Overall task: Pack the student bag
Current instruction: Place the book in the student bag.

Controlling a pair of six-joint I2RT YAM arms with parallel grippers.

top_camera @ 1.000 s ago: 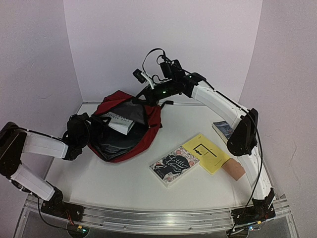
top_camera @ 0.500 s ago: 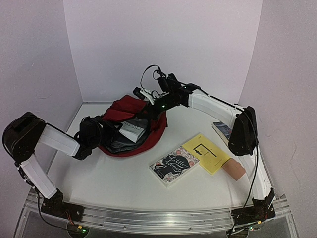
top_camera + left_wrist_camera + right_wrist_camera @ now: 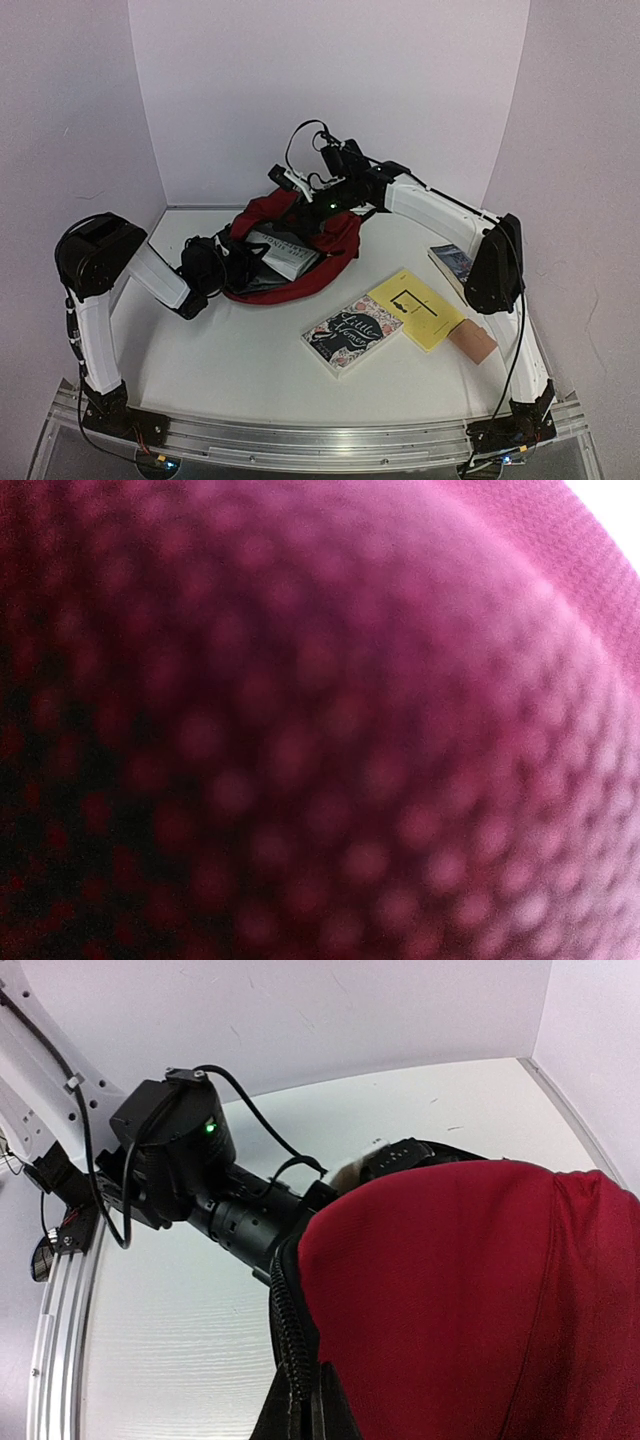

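The dark red student bag lies at the back middle of the table with its mouth open, and a white-covered book shows inside it. My left gripper is at the bag's near-left rim, shut on the fabric; its fingers are hidden. Red fabric fills the left wrist view. My right gripper holds the bag's far rim lifted. In the right wrist view the fingers show at the bottom, shut on the black zip edge of the red fabric, with the left arm's wrist beyond.
A floral-covered book, a yellow booklet and a tan flat object lie on the table at front right. Another book lies partly behind the right arm. Walls close in at the back and both sides.
The left gripper moved right with the bag. Its left rim was drawn about 50 pixels toward the middle, the mouth narrowed, and the book inside shifted right with it.
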